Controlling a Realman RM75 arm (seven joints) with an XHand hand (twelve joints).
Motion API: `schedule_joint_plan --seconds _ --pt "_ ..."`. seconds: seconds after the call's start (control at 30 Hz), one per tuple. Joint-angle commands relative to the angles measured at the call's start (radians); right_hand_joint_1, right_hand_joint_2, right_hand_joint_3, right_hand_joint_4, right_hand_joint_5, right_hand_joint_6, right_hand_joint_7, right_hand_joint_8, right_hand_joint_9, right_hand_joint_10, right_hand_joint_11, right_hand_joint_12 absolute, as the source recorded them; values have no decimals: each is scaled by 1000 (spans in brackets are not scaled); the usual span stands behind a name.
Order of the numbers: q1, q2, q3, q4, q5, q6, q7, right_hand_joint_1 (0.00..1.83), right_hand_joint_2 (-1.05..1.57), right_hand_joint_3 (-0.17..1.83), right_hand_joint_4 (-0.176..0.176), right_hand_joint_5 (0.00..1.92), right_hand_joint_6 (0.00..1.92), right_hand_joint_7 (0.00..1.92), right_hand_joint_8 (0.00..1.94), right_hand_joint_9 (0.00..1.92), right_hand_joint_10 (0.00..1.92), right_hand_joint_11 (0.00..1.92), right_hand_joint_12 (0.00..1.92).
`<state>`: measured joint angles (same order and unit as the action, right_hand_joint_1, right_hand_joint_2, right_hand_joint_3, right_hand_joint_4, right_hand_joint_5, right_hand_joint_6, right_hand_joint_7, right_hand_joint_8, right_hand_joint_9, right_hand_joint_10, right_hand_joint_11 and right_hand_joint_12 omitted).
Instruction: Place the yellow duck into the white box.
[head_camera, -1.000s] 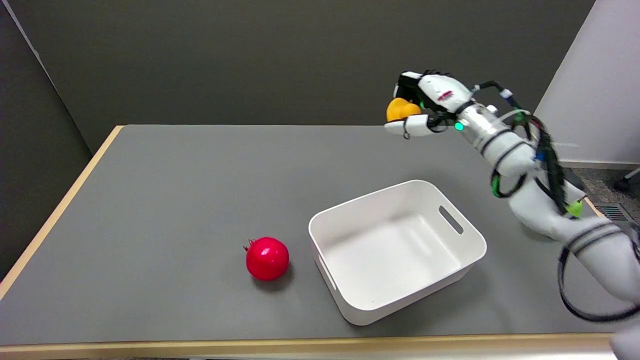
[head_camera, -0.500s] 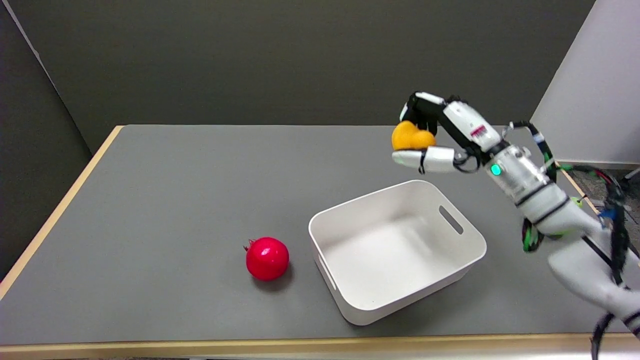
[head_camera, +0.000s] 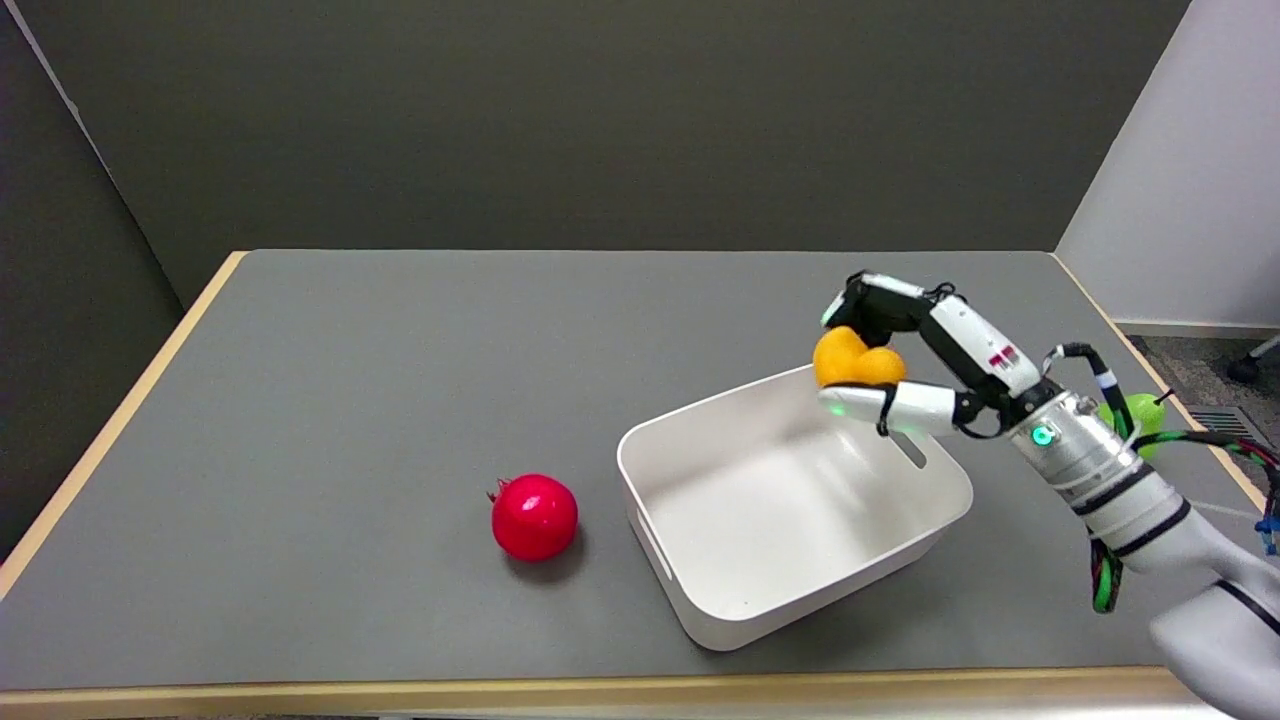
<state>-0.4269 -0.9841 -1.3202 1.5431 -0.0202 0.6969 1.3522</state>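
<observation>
**Duck held over the far corner of the box**

The right hand (head_camera: 900, 360) has its fingers closed around the yellow duck (head_camera: 856, 360): dark fingers curl over the top and back of the toy, and a white finger runs underneath it, so the duck sits gripped between them and clear of every surface. Only a rounded orange-yellow lump of the duck shows past the fingers; its face cannot be made out.

Directly below and toward the camera from the hand lies the white box (head_camera: 700, 610), open at the top with nothing in it. The hand hangs above the box's far right corner, the lower finger crossing in front of the rim near the slot handle in the box's right wall. The duck is in the air above that corner, not yet inside.

Well off to the picture's left of the hand, beyond the box, a red pomegranate (head_camera: 534, 516) rests on the grey table (head_camera: 350, 400), near the box but apart from it. Behind the wrist, to the picture's right, part of a green round thing (head_camera: 1140, 410) shows.

A small red mark sits on the white back of the hand; it is too small to read. A green light glows on the wrist.
</observation>
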Motion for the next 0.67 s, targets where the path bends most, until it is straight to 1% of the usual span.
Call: schedule_joint_plan --seconds 0.03,0.07,0.13,0.17,0.2,0.23,0.37,0.43,0.5,0.57,0.6,0.63,0.67 --pt "-28 43 -115 -173 195 212 38 645 563 943 -13 81 389 66 236 2 540 -1 1039" --pt "-26 43 -123 -176 214 223 37 644 549 934 -13 66 377 56 188 -1 477 -1 1012" --pt "-12 38 -149 -205 276 276 34 531 554 908 -21 45 235 3 31 -1 84 -1 809" --pt "-6 36 -157 -214 293 295 36 457 556 893 -22 40 195 -1 11 -1 31 -1 759" --pt "1 30 -174 -234 325 336 38 370 558 874 -23 36 158 -1 1 -1 5 -1 716" --pt "10 25 -190 -250 353 368 38 340 560 870 -24 34 144 -1 -1 -1 -1 -1 698" --pt "44 1 -237 -294 489 494 29 266 577 876 -25 28 109 -1 -1 -1 -1 -1 652" --pt "70 -17 -243 -309 581 599 29 245 585 880 -25 26 98 -1 -1 -1 -1 -1 611" --pt "90 -26 -249 -312 685 668 36 228 602 892 -24 35 62 -1 -1 -1 -1 -1 259" --pt "107 -26 -263 -315 794 743 38 219 606 891 -20 31 51 -1 -1 -1 -1 -1 86" --pt "112 -22 -272 -319 854 786 39 207 637 869 -17 17 109 -1 -1 -1 -1 -1 45" --pt "115 -19 -276 -324 883 808 41 197 666 848 -14 3 165 -1 -1 -1 -1 -1 10" --pt "119 -16 -280 -337 930 846 52 193 686 842 -17 -1 191 -1 -1 -1 -1 -1 -1"
